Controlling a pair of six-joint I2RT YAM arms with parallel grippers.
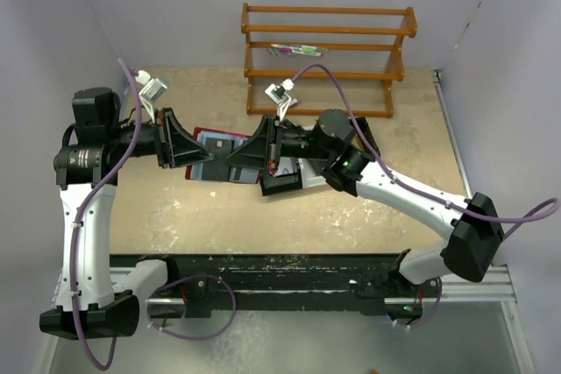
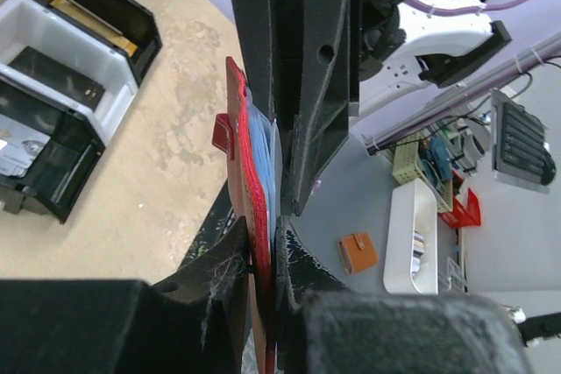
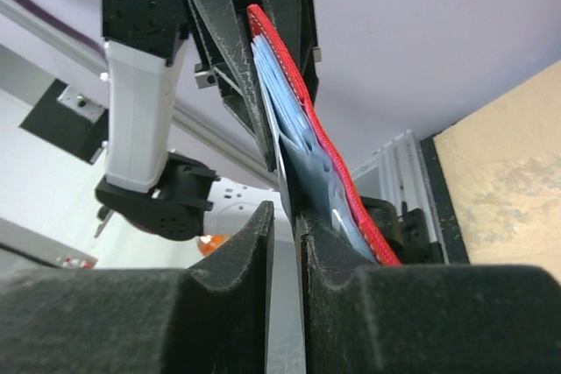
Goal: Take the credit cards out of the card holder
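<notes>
The red card holder (image 1: 210,176) hangs in the air between both grippers, above the table. My left gripper (image 1: 209,158) is shut on its edge; in the left wrist view the red cover (image 2: 248,172) and bluish clear sleeves (image 2: 261,142) run between my jaws (image 2: 263,238). My right gripper (image 1: 238,164) faces it from the other side. In the right wrist view my jaws (image 3: 285,212) are slightly open around a thin grey credit card (image 3: 285,304) that stands against the sleeves (image 3: 298,129) and the red cover (image 3: 326,142). Other cards are hidden.
A black-and-white three-compartment tray (image 1: 285,183) lies on the table under the right gripper. It shows in the left wrist view (image 2: 110,98) with a gold block (image 2: 88,19) and a dark block (image 2: 53,72). A wooden rack (image 1: 324,50) stands at the back.
</notes>
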